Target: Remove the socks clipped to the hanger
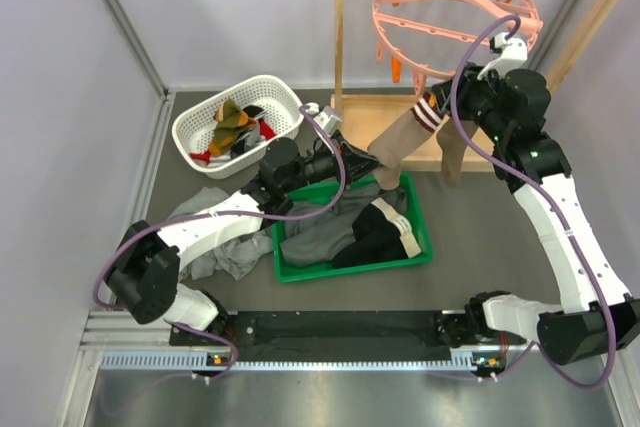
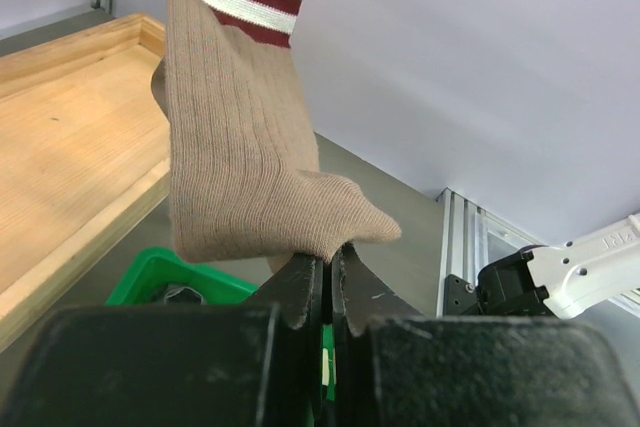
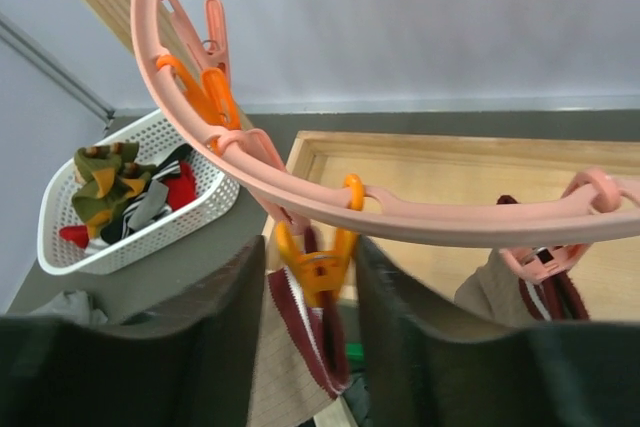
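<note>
The pink round hanger [image 1: 455, 17] hangs from the wooden rack at the top right. A tan sock [image 1: 400, 142] with a maroon and white cuff hangs from it by an orange clip [image 3: 318, 272]. My left gripper [image 1: 352, 159] is shut on that sock's heel, with the jaws pressed together on the fabric [image 2: 331, 252]. My right gripper [image 3: 310, 257] is open, its fingers [image 3: 215, 327] on either side of the orange clip, which still holds the cuff [image 3: 300, 332]. A second tan sock [image 1: 452, 157] hangs to the right from a pink clip [image 3: 545, 262].
A white basket [image 1: 285, 97] with several loose socks stands at the back left. A green tray [image 1: 425, 237] holds grey and black garments. A grey cloth [image 1: 215, 237] lies left of the tray. The wooden rack frame [image 1: 340, 27] and its base board [image 2: 70, 147] are behind the tray.
</note>
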You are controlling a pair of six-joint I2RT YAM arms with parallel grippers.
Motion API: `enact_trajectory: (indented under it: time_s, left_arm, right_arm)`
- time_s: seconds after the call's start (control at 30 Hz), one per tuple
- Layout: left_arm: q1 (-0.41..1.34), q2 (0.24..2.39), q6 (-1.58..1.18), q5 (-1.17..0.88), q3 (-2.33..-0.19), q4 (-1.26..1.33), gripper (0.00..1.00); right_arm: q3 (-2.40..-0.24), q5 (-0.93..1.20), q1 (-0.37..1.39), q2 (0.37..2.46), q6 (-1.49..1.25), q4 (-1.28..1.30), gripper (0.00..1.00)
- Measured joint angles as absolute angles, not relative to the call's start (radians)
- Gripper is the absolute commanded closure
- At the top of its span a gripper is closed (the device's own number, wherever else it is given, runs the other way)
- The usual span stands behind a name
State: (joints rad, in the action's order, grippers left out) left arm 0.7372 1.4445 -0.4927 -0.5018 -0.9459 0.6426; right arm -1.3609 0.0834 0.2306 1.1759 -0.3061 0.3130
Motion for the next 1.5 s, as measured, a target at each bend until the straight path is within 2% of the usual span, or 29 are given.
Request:
enact_trajectory:
  time_s: [0.07, 0.17, 0.27, 0.57, 0.7, 0.9, 1.13, 1.47, 1.5]
  left_arm:
    - [0.737, 1.444, -0.495, -0.501, -0.946, 0.643, 1.00]
    - [0.737, 1.442, -0.496, -0.501, -0.944, 0.643, 1.00]
    - [0.737, 1.433, -0.496, -0.500, -0.936, 0.643, 1.00]
    - [0.690, 1.384, -0.448, -0.396, -0.920, 0.550, 1.00]
    - [0.563, 1.359, -0.401, -0.295, -0.950, 0.414, 1.00]
    - [0.307, 1.394, -0.349, -0.133, -1.118, 0.224, 1.00]
    - [0.104, 1.584, -0.353, -0.058, -1.297, 0.177, 1.00]
    - [0.030, 1.952, -0.442, -0.045, -1.322, 0.113, 1.00]
    - [0.028, 1.972, -0.447, -0.049, -1.322, 0.104, 0.97]
  right_arm:
    - [-1.361, 0.076, 0.231, 1.179, -0.305, 0.312, 0.82]
    - [-1.361, 0.064, 0.228, 1.182, -0.308, 0.312, 0.92]
    - [-1.361, 0.047, 0.226, 1.181, -0.317, 0.309, 0.96]
    - [-1.361, 0.037, 0.226, 1.181, -0.367, 0.310, 0.95]
    - [-1.362, 0.043, 0.226, 1.181, -0.388, 0.316, 0.93]
    - [-1.363, 0.054, 0.226, 1.180, -0.405, 0.321, 0.92]
    - [-1.363, 0.082, 0.226, 1.162, -0.416, 0.322, 0.90]
    - [-1.371, 0.113, 0.226, 1.146, -0.422, 0.323, 0.90]
    - [-1.371, 0.116, 0.226, 1.145, -0.423, 0.323, 0.90]
